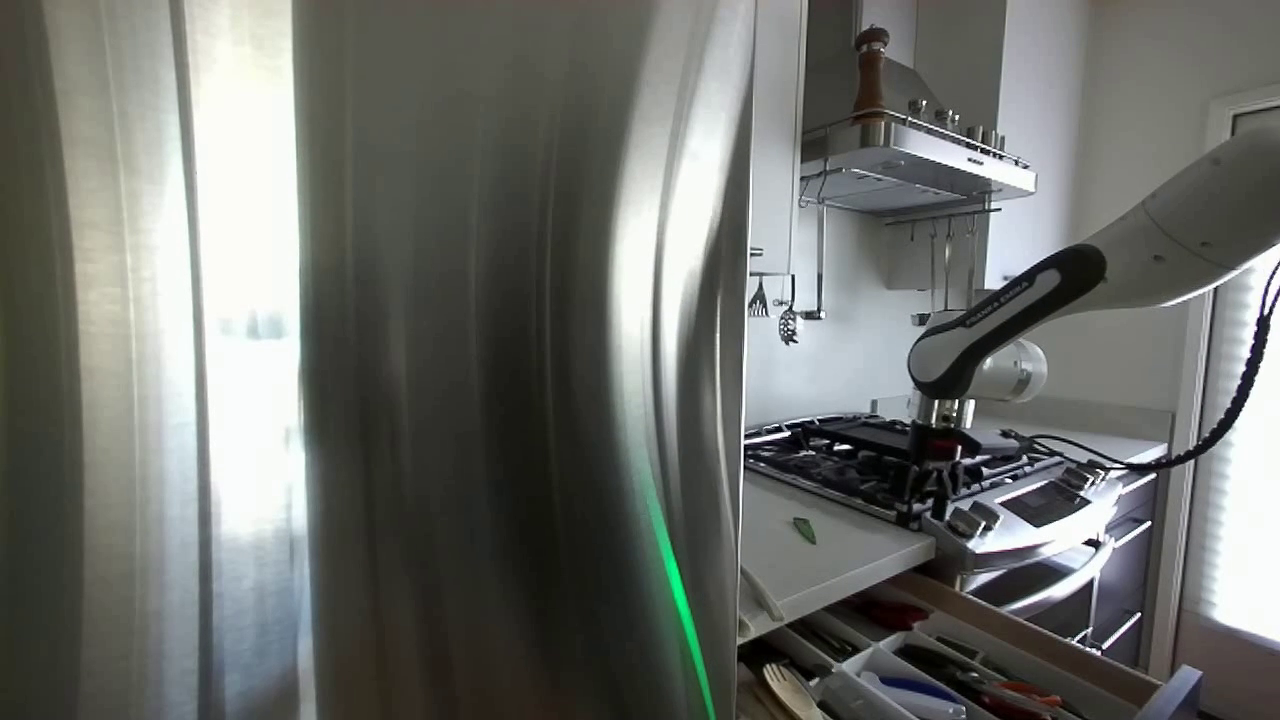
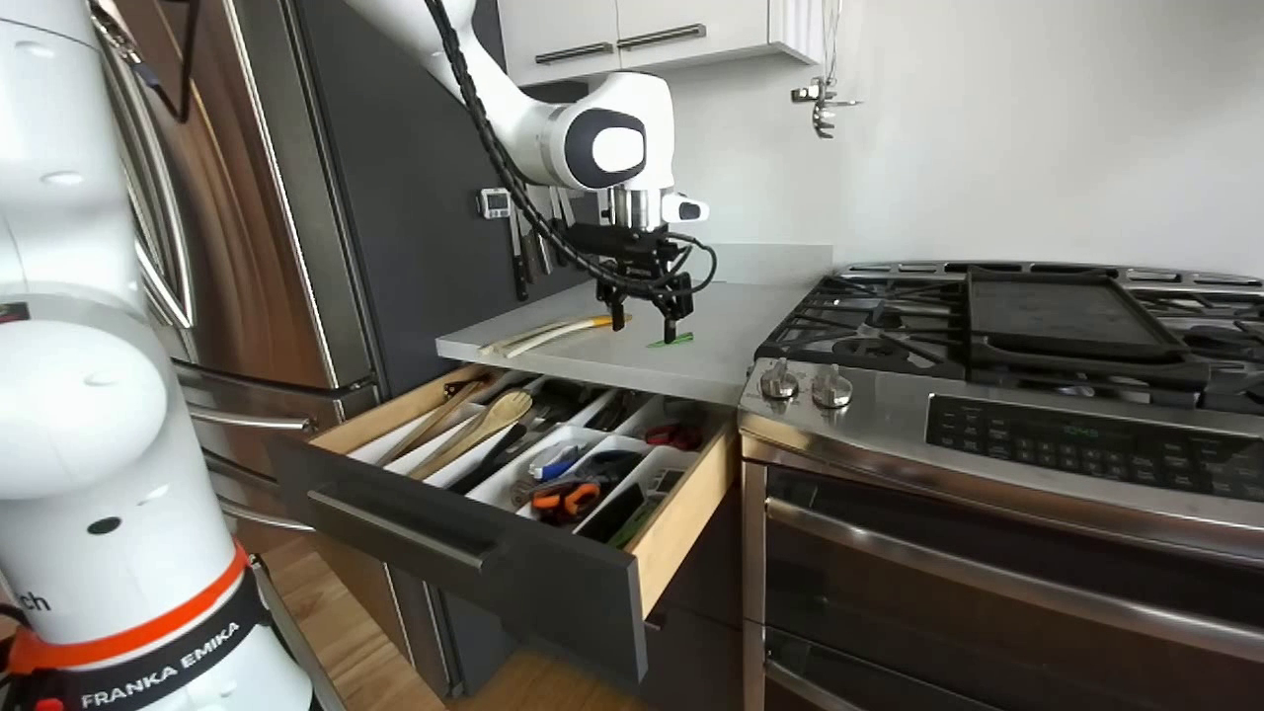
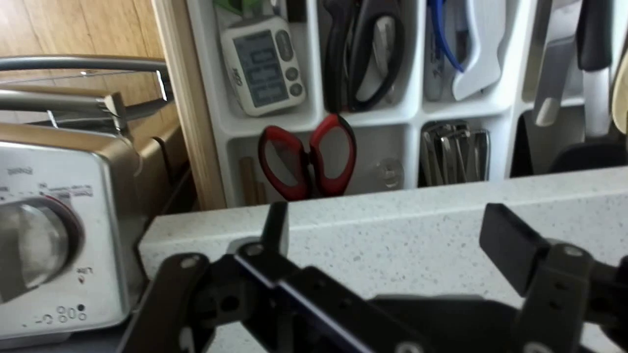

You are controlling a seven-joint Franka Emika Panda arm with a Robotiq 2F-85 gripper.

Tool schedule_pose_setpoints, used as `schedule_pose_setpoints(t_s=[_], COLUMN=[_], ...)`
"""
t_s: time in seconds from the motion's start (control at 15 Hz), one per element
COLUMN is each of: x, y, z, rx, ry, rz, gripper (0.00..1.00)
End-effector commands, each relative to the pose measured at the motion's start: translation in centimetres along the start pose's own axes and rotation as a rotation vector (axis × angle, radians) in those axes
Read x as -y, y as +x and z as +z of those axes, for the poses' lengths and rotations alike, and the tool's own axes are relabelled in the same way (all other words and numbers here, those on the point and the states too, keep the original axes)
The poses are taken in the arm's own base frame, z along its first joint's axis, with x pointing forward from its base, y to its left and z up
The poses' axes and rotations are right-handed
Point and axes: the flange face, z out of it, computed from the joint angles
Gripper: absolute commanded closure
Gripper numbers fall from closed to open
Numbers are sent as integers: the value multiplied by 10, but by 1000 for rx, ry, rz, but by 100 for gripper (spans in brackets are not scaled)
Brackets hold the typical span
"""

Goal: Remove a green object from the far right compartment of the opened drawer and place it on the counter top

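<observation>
the gripper (image 2: 644, 326) was spread and held nothing over the counter top (image 2: 726, 331), probably because the green object (image 1: 805, 530) lay already on it. the drawer (image 2: 543, 573) stood pulled out, i suppose, so that one could reach inside from above.

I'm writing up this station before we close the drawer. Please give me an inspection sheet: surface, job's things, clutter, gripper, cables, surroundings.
Surface: pale counter top, its speckle visible in the wrist view.
Job's things: green object lies on the counter top; drawer stands open, with another green item near its white timer.
Clutter: long pale utensils on the counter top; red-handled scissors in the drawer.
Gripper: open above the counter top, nothing seen between its fingers.
Cables: dark braided cable loops beside the arm; damage, nothing seen.
Surroundings: gas stove on one side of the counter top, refrigerator towards the other.
</observation>
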Motion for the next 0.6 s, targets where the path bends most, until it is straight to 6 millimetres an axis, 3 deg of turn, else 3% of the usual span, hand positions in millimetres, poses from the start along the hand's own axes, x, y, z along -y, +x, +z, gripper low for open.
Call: schedule_pose_setpoints(t_s=[0.0, 0.2, 0.27, 0.53], x=[-5, -18, -12, -17], y=[-50, -86, -55, -77], z=[-16, -24, -17, -26], rx=[42, 134, 93, 116], ry=[-65, -73, -64, -61], rz=[-20, -65, -37, -49], gripper=[0, 0, 0, 0])
